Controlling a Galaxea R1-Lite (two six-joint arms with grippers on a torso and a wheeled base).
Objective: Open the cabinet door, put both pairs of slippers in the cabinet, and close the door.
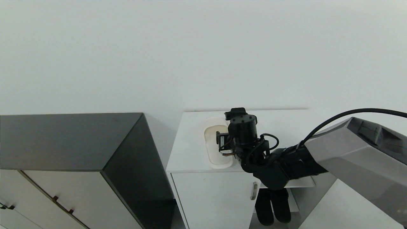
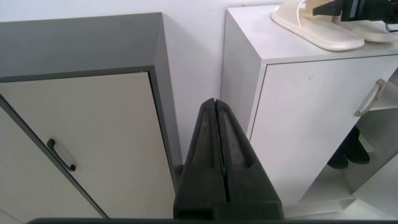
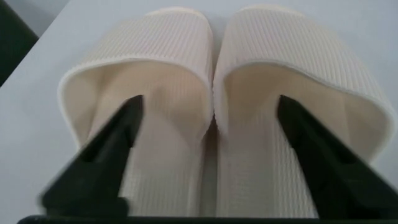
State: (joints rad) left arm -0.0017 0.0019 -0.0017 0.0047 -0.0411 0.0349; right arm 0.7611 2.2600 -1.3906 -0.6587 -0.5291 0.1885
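- The jaws of the right gripper (image 3: 210, 106) are held wide apart, one finger set into the opening of each of the cream slippers (image 3: 180, 68), with the slippers' touching inner sides between them.
- The jaws of the left gripper (image 2: 216, 104) are pressed together with nothing between them, and are held low in front of the gap between the two cabinets.
- The cream slippers are laid side by side on top of the white cabinet (image 1: 190, 140), left of its middle, heels near the front edge.
- From the head view one slipper is largely covered by the right wrist; in the right wrist view both are seen whole across their straps.
- The left door (image 1: 216, 200) is seen shut, with its handle (image 1: 253, 190) at the inner edge; the right compartment stands open, and black slippers (image 1: 273, 206) are placed inside, low down.
- A dark-topped cabinet (image 1: 63, 140) with pale fronts is set just to the left, against a plain white wall (image 1: 203, 47).
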